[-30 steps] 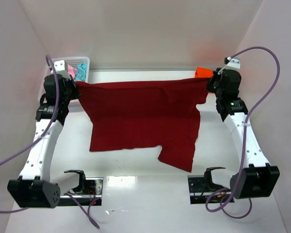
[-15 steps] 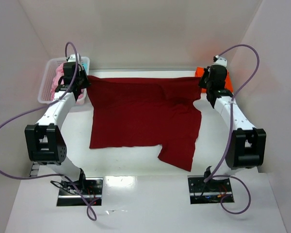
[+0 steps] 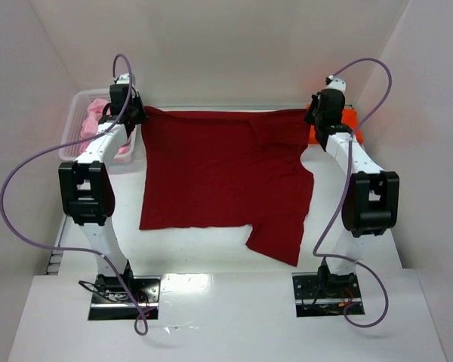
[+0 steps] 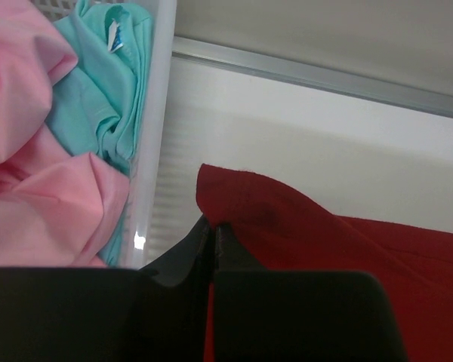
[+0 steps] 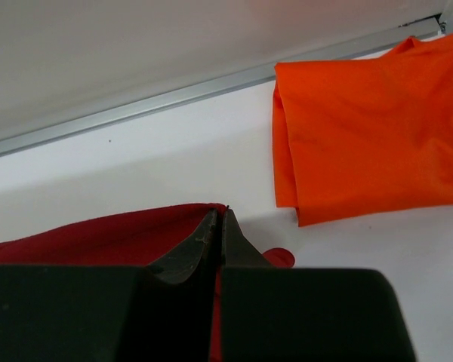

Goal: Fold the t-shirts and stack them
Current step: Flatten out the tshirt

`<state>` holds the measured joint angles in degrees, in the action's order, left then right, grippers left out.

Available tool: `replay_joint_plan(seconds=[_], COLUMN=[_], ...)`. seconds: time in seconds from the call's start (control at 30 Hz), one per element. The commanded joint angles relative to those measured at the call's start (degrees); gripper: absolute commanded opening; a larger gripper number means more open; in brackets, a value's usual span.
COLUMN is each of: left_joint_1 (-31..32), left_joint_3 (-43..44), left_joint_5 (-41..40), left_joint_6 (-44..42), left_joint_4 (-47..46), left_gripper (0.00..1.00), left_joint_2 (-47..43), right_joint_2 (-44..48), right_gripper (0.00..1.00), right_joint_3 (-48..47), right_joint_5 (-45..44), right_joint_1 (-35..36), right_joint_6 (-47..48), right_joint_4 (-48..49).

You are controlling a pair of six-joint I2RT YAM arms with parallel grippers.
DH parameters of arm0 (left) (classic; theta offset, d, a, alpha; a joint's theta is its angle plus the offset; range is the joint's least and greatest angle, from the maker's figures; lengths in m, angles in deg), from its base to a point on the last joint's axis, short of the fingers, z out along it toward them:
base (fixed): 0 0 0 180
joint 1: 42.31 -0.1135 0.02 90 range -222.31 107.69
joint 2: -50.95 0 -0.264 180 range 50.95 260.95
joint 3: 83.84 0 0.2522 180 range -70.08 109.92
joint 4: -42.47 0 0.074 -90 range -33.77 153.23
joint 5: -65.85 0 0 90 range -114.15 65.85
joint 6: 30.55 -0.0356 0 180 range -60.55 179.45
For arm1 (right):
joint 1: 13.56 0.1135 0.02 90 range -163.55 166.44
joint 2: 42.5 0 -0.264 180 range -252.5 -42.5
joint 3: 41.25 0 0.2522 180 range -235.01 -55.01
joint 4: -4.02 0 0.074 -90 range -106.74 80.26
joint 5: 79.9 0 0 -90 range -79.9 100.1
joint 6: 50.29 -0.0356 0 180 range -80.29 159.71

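The large dark red t-shirt (image 3: 223, 177) lies spread across the table, its far edge stretched between both arms. My left gripper (image 3: 141, 113) is shut on the shirt's far left corner (image 4: 219, 196), beside the basket. My right gripper (image 3: 311, 115) is shut on the far right corner (image 5: 200, 219). A folded bright orange t-shirt (image 5: 370, 128) lies flat at the far right (image 3: 349, 121). Pale pink t-shirts (image 4: 38, 181) and a teal one (image 4: 98, 98) are bunched in the basket.
The white mesh basket (image 3: 77, 105) stands at the far left against the back wall; its rim (image 4: 155, 128) is close to my left gripper. White walls enclose the table on three sides. One red sleeve hangs toward the near edge (image 3: 275, 241).
Both arms have reached farther back, carrying the red shirt's far edge toward the back wall and pulling it flatter. Both grips stayed shut.
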<state>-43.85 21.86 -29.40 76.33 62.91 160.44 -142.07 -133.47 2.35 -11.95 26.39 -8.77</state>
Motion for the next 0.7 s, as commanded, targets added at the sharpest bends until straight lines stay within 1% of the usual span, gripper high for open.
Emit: replay_joint_plan(seconds=[0.0, 0.27, 0.4, 0.57, 0.67], left_joint_1=[-1.10, -1.10, -1.10, -1.10, -1.10], left_joint_3=[5.70, 15.27, 18.18, 18.71, 20.55], left_joint_5=[-0.81, -0.19, -0.19, -0.19, -0.19], left_joint_6=[-0.71, -1.24, -1.76, -2.29, -2.91], left_joint_4=[-2.81, -0.44, 0.18, 0.71, 1.85], left_gripper=[0.00, 0.00, 0.00, 0.00, 0.00], left_joint_2=[4.32, 11.62, 14.07, 15.14, 16.45], right_joint_2=[-4.75, -13.88, -17.66, -19.61, -21.19], right_gripper=[0.01, 0.01, 0.01, 0.01, 0.01], right_joint_3=[-5.83, -16.54, -20.59, -21.12, -21.74], right_joint_5=[-2.36, -1.04, 0.01, 0.54, 0.54], right_joint_1=[-1.08, -1.08, -1.08, -1.08, -1.08], right_joint_6=[1.37, 2.68, 3.21, 3.21, 3.74], right_joint_4=[5.79, 4.75, 3.43, 3.42, 2.81])
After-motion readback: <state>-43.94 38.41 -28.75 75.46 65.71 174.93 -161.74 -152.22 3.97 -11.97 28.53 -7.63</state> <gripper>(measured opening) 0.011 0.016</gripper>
